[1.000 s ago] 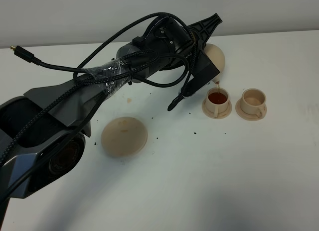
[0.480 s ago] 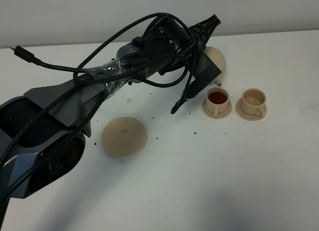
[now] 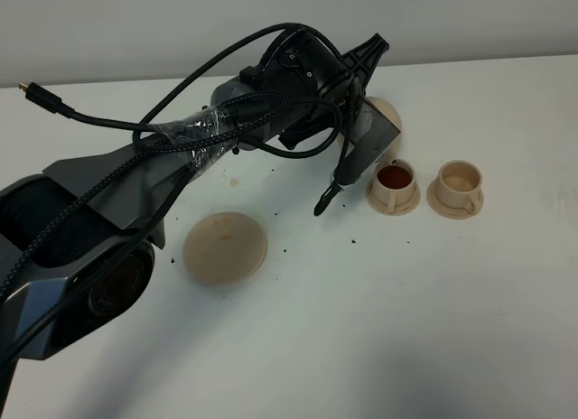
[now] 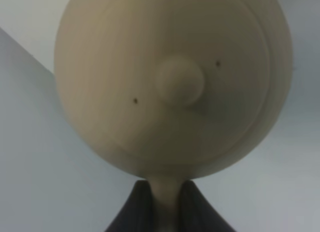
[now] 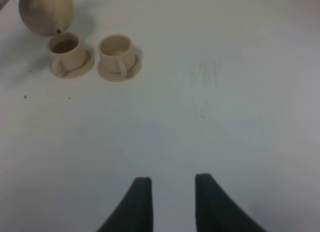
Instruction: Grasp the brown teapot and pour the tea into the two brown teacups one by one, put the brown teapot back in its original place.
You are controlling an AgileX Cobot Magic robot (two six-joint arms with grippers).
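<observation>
The left claw (image 4: 162,204) is clamped on the loop handle of the brown teapot (image 4: 172,82). It holds the pot off the white bench (image 3: 406,329), just behind the filled teacup (image 3: 394,178). That cup stands on its small saucer with red-brown tea close to the rim, and the teapot's short spout sits just above its far edge. The empty teacup (image 3: 459,179) stands just beside it to the right, on a matching saucer. The flat round tan saucer (image 3: 225,247) lies bare, well apart from the 2 cups on the left side of the bench. Dark specks (image 3: 353,241) dot the surface between them. The right claw (image 5: 170,192) hangs over bare bench with jaws apart, gripping nothing, well away from teapot and cups.
</observation>
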